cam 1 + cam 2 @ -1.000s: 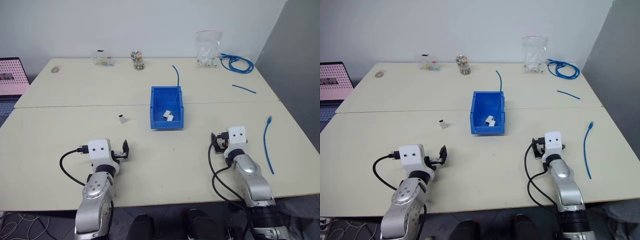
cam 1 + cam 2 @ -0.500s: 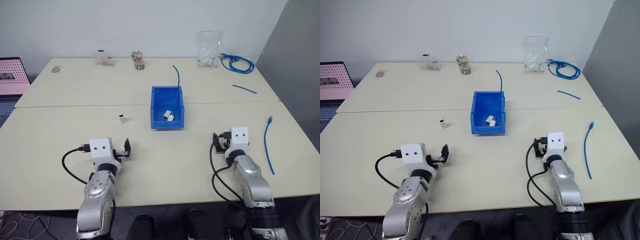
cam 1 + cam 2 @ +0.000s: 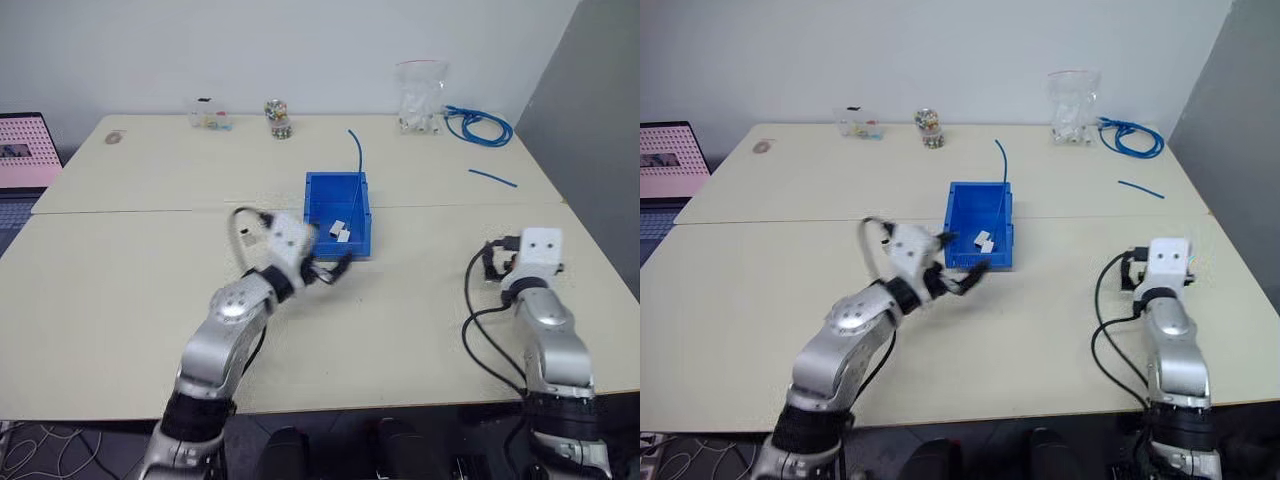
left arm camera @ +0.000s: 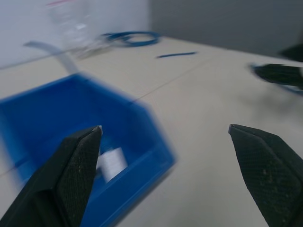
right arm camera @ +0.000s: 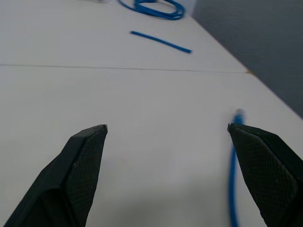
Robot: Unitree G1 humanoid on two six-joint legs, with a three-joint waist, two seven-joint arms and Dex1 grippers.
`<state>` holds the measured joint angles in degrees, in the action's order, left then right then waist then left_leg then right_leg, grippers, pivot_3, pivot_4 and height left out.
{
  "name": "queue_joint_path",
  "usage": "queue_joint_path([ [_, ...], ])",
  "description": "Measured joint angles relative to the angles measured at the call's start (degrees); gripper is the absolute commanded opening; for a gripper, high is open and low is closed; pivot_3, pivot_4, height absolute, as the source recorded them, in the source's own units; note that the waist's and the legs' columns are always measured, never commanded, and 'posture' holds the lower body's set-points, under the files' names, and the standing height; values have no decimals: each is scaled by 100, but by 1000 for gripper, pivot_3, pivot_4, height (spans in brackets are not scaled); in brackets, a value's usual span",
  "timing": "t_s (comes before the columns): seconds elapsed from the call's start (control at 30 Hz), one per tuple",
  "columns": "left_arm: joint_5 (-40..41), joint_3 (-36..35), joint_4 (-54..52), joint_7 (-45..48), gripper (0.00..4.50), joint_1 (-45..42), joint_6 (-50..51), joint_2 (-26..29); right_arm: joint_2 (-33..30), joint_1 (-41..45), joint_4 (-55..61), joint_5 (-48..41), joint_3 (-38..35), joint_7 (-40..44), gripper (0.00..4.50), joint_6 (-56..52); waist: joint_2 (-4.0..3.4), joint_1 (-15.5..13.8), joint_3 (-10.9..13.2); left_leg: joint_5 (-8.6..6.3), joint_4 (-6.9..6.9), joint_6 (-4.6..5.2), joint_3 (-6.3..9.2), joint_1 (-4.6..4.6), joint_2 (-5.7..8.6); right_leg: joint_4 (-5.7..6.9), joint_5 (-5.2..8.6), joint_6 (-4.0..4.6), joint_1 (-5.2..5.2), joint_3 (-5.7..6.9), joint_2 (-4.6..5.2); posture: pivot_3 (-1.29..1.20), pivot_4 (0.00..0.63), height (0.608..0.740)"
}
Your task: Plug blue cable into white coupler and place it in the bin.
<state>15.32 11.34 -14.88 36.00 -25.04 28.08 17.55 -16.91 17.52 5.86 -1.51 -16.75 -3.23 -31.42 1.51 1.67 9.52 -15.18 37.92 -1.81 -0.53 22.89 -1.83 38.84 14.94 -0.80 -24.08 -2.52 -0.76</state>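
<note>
My left gripper (image 4: 165,142) has swung across from the near table edge to the blue bin (image 4: 137,118); my right gripper (image 5: 166,137) has shifted outward. Both jaws are spread wide, empty. A small boxy white coupler (image 4: 112,163) lies inside the glossy plastic bin beside my left jaw. The thin blue cable (image 5: 233,184) lies curved on the matte table by my right jaw.
</note>
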Motion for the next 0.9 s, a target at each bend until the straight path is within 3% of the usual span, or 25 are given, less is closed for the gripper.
queue_joint_path([
  [0.2,110,687,1510,1429,4500,-1170,-523,-337,-368,466,-1212,-123,-492,-52,4317,-156,-1,30,0,1,-1,5,-4,-7,4,4,1,-2,0,-6,-1,0,150,740],
  [0.5,-279,843,3074,1874,4500,-1921,-1529,-791,-479,1145,-2776,-608,-709,168,4317,134,-7,57,4,3,1,10,-1,-5,8,3,-2,-7,2,-13,0,0,150,740],
  [0.63,-323,837,3254,1935,4500,-2019,-1633,-845,-522,1255,-3111,-669,-700,206,3634,362,-7,54,3,3,5,11,-3,-6,8,3,-5,-13,4,-15,1,0,150,740],
  [0.9,-241,760,2921,1981,4500,-1920,-1395,-834,-494,1243,-3228,-681,-582,202,1761,592,-7,21,3,6,5,14,7,-6,7,5,-5,-14,9,-16,3,0,150,740],
])
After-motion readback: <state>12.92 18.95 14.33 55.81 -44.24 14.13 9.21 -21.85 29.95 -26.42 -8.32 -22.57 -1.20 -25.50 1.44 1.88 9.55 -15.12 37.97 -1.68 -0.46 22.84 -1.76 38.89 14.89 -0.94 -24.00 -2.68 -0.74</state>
